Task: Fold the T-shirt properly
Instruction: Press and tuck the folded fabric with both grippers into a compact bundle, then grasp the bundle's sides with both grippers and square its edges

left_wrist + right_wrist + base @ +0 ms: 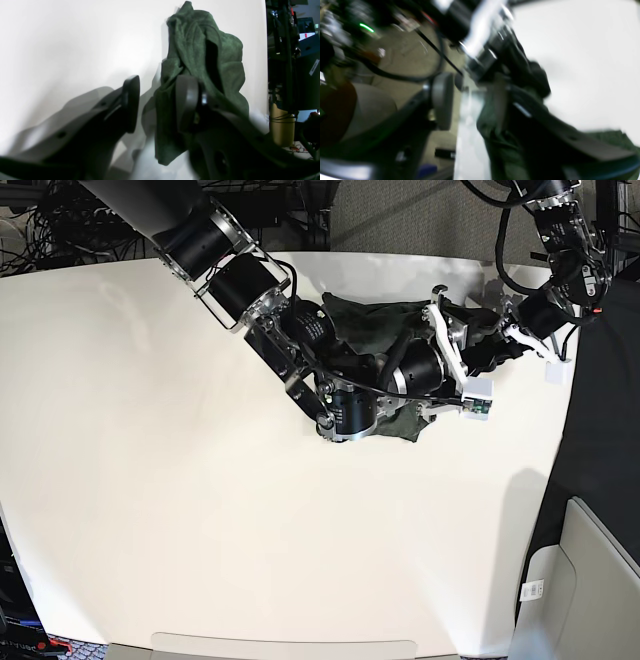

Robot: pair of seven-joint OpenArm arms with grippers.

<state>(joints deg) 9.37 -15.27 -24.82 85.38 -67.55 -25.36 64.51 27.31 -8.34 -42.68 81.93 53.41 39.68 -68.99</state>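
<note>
Inspecting the scene from the base view, the dark olive-green heathered knit T-shirt lies bunched in a crumpled heap on the white bench, toward the far right, roughly at one o'clock from the bench's centre. Both arms converge over it and cover much of it, so no long axis of the garment can be judged; it reads as a mound rather than a flat spread.

Left tool: jaws stand apart. In the left wrist view one dark pad is clear of the cloth with white bench showing beside it; the other pad shows in front of the shirt. The cloth stretches toward twelve o'clock in that view. Nothing is pinched between the jaws; the fabric lies below them.

Right tool: the right wrist view is badly blurred. The jaws appear separated, with green cloth bunched behind the jaw on the view's right and a gap between. Whether any fabric is caught there cannot be told.

Judgement: the shirt is not yet laid out, so folding proper has hardly begun. The deciding relation is that the heap lies on the bench below the two tools, with the left tool still too high to clamp it. Spreading the garment flat looks the necessary next step.
</note>
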